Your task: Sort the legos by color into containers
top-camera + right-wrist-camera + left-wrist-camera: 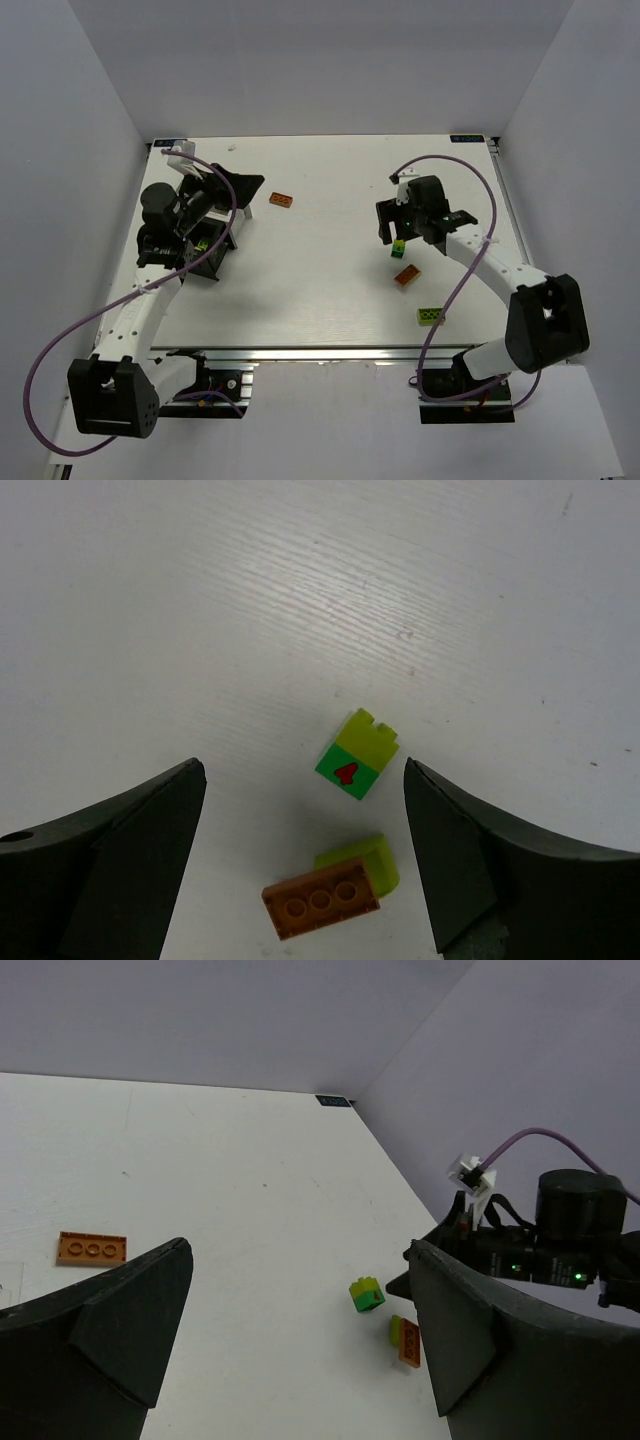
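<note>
Nearest the arms, a lime brick (430, 316) is seen loose on the surface (320, 300). Just beyond it, an orange brick (320, 905) is found touching a second lime piece (372, 863). A green-and-lime brick (357, 755) lies under the right tool (304, 765), which is spread and empty. At the left, the left tool (298, 1250) is likewise spread wide on nothing, by the black container (208, 268). Farthest off, an orange plate (282, 200) lies unsorted. Much of the sorting is judged to be undone, and no white container can be made out.

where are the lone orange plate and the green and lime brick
lone orange plate (282, 200), top view, middle of its studded face
green and lime brick (357, 756), right wrist view, seam between its colours
</note>
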Robot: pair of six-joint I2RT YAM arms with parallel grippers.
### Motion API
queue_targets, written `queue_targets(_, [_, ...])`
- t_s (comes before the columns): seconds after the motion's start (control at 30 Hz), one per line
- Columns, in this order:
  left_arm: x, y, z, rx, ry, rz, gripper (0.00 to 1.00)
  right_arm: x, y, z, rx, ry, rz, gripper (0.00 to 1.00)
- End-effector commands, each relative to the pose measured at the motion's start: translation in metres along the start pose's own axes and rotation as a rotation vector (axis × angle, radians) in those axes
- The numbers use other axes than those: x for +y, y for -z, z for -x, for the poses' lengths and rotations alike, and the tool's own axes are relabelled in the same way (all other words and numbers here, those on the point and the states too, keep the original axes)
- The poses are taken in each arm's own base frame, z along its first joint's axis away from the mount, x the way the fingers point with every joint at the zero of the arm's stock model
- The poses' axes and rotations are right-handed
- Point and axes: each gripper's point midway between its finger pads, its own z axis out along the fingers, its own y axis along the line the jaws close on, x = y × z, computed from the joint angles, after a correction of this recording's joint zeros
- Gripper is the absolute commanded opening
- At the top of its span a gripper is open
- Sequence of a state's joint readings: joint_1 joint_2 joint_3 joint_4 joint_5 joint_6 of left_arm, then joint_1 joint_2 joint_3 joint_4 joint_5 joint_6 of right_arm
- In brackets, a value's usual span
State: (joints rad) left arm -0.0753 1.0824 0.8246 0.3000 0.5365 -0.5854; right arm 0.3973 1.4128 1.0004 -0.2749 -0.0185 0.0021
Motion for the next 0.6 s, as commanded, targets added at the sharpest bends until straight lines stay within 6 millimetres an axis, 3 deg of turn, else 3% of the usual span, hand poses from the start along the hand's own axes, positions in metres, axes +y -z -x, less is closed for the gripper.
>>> queue_targets(0.0, [0.004,0.002,-0.005,0.005,0.011,0.016,0.98,-0.029,-0.017,0.013,-0.062,-0.137,-0.218,0.85])
queue_targets(0.13, [0.001,0.003,-0.003,0.002,0.01,0.008,0.98,-0.037,-0.033,-0.014,0.038,-0.17,-0.273,0.85])
queue_targets(0.27, [0.001,0.004,-0.001,-0.006,0.0,0.013,0.98,-0.037,-0.037,-0.017,0.038,-0.177,-0.282,0.81])
queue_targets(0.57, [0.006,0.002,-0.006,0.009,0.004,0.022,0.98,-0.032,-0.052,-0.05,0.112,-0.218,-0.257,0.75])
